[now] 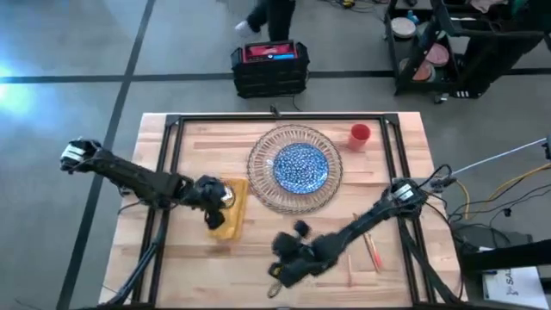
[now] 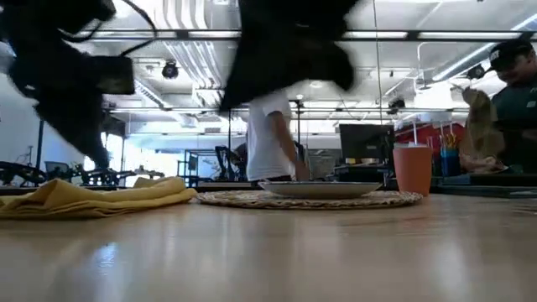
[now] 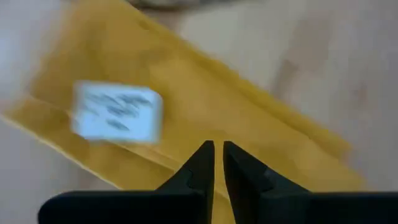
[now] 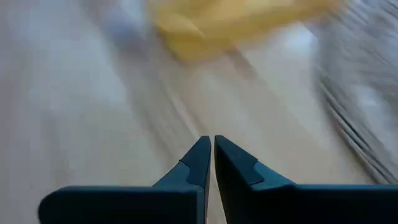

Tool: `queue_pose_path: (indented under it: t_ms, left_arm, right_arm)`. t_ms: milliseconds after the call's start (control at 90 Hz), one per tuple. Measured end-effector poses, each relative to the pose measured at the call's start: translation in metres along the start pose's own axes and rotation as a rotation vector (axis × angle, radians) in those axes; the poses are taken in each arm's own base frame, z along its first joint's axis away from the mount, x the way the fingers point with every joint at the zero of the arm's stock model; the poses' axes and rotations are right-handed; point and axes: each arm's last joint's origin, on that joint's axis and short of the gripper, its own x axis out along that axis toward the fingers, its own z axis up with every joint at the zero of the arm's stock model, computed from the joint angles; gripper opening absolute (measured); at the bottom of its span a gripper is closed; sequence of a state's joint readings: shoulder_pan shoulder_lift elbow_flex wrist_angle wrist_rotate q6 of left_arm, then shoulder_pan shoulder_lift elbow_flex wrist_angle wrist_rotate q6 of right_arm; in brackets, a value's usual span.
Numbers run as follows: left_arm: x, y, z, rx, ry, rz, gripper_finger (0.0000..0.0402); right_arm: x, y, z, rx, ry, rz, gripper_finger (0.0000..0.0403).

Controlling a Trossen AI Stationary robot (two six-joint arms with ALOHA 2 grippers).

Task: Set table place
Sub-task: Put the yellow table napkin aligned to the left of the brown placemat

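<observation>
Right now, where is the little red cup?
In the high view, the red cup stands on the table, at its far right, just beside the glass plate.

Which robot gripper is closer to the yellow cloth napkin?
The left. The left gripper is right over the yellow cloth napkin, fingers nearly shut. The right gripper sits farther off above bare wooden table, nearer the front edge.

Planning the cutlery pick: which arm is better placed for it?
Right, probably. The orange-handled cutlery lies on the table's right side beside the right arm; its right claw hovers nearby. The left claw is over the yellow napkin.
</observation>
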State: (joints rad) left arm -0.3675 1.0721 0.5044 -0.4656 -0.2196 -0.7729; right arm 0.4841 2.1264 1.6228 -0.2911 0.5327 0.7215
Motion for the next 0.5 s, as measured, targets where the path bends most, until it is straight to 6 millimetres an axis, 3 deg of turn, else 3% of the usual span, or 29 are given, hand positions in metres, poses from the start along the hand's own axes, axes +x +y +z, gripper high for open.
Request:
queue_pose_path:
  t_ms: [89, 244, 400, 500]
  left_arm:
    - [0.001, -0.005, -0.015, -0.011, 0.014, 0.009, 0.0021]
    - [0.000, -0.010, -0.030, -0.040, 0.001, 0.019, 0.0021]
    - [0.004, -0.013, -0.034, -0.046, 0.005, 0.034, 0.0021]
    - [0.009, -0.015, -0.036, -0.051, 0.013, 0.046, 0.0021]
  right_arm:
    - [0.015, -0.004, 0.020, -0.013, -0.085, 0.124, 0.0007]
    - [0.044, -0.036, 0.038, -0.004, -0.082, 0.106, 0.0006]
    - [0.081, -0.063, 0.035, 0.028, -0.032, 0.131, 0.0006]
    - [0.091, -0.067, 0.035, 0.047, -0.043, 0.173, 0.0006]
